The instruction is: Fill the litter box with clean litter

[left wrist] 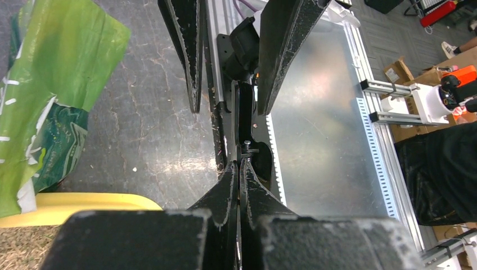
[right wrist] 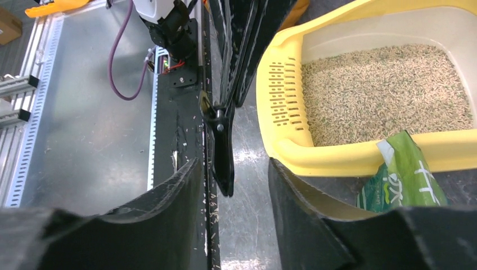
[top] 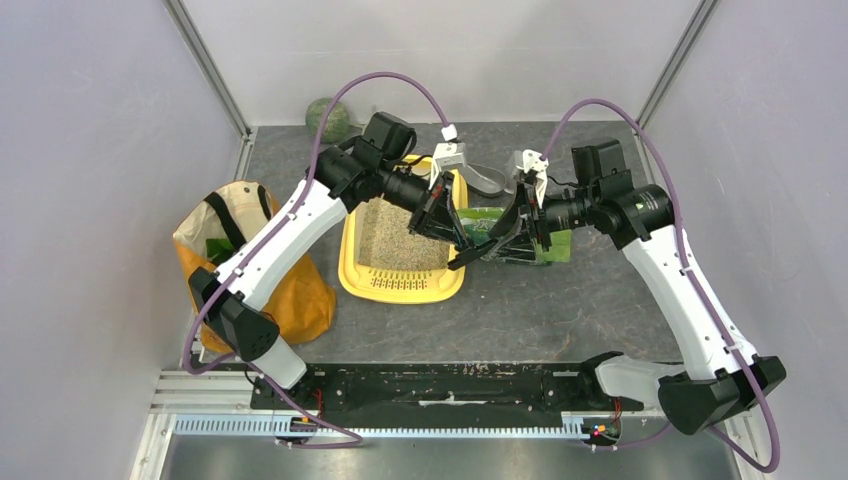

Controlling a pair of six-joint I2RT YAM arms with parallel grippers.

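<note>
The yellow litter box sits mid-table with its slotted grille at the near end. Beige clean litter covers its floor; it also shows in the right wrist view. My left gripper is shut on a small black clip, just past the box's right rim, its fingers pressed together in the left wrist view. My right gripper is open and faces it. In the right wrist view the right gripper has its fingers either side of the left gripper's tips. The box rim lies to their right in that view.
A glossy green bag lies right of the box under the right gripper, also in the left wrist view. A grey scoop lies behind it. An orange shopping bag stands at the left. A green ball is at the back.
</note>
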